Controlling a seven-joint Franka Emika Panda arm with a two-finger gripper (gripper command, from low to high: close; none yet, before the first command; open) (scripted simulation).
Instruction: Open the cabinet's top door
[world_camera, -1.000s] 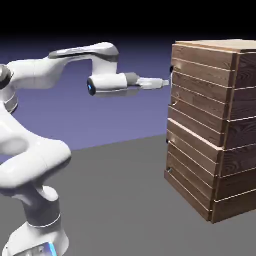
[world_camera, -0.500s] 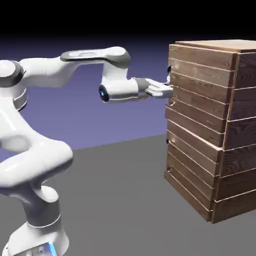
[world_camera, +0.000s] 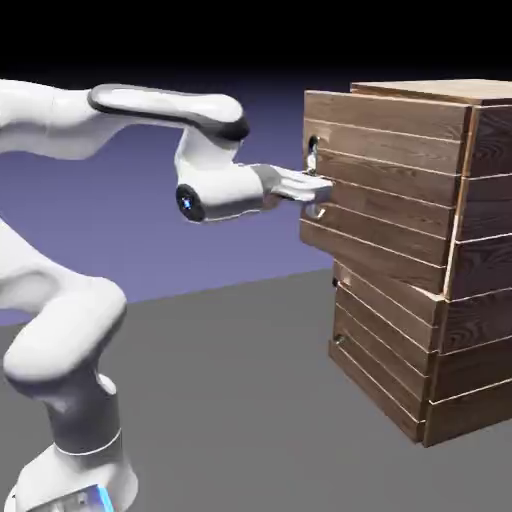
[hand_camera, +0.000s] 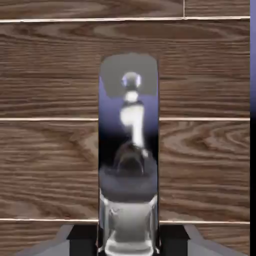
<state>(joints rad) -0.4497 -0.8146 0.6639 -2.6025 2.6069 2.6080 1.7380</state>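
The cabinet (world_camera: 478, 300) of brown planks stands at the exterior view's right. Its top door (world_camera: 390, 195) stands out from the cabinet front, its left edge nearest the arm. My gripper (world_camera: 318, 187) reaches level to that edge and is shut on the small shiny handle (world_camera: 313, 172). In the hand view the handle (hand_camera: 129, 145) is a shiny upright metal bar that fills the middle. It runs down between my fingertips (hand_camera: 79, 235) at the bottom edge, with the door's planks (hand_camera: 50, 160) behind it.
The lower door (world_camera: 385, 365) lies flush with the cabinet front, below the top one. The grey floor (world_camera: 230, 400) spreads between my base and the cabinet. My arm (world_camera: 60, 330) rises at the lower left.
My gripper went from open to shut on the handle, then drew back to the left. The top door's left edge came away from the cabinet front with it.
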